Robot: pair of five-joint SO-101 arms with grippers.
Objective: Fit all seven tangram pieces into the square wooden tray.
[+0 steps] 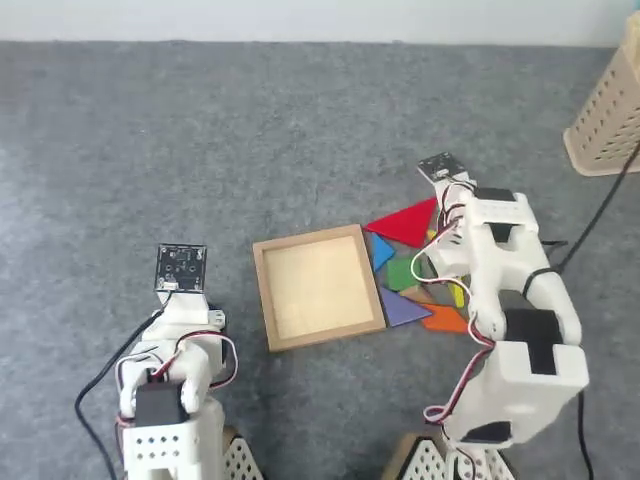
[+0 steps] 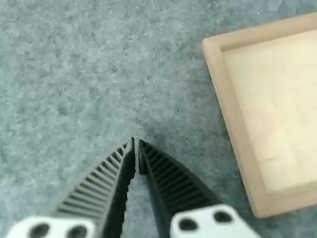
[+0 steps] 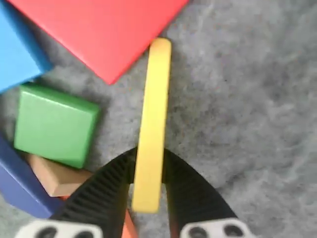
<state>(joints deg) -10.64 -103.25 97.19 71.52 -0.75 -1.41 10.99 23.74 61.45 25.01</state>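
The square wooden tray (image 1: 318,286) lies on the grey carpet with nothing inside it; its corner (image 2: 257,124) also shows in the left wrist view. Right of the tray sit loose pieces: a red triangle (image 1: 408,222), a blue piece (image 1: 381,251), a green square (image 1: 404,272), a purple triangle (image 1: 402,309) and an orange piece (image 1: 446,319). My right gripper (image 3: 147,171) is shut on a yellow piece (image 3: 152,124) held on edge, beside the red triangle (image 3: 101,27) and green square (image 3: 55,124). My left gripper (image 2: 134,148) is shut with nothing in it, over carpet left of the tray.
A beige slotted basket (image 1: 608,110) stands at the far right edge. A tan piece (image 3: 57,181) lies against the green square. Open carpet stretches behind and to the left of the tray. A black cable runs near the right arm.
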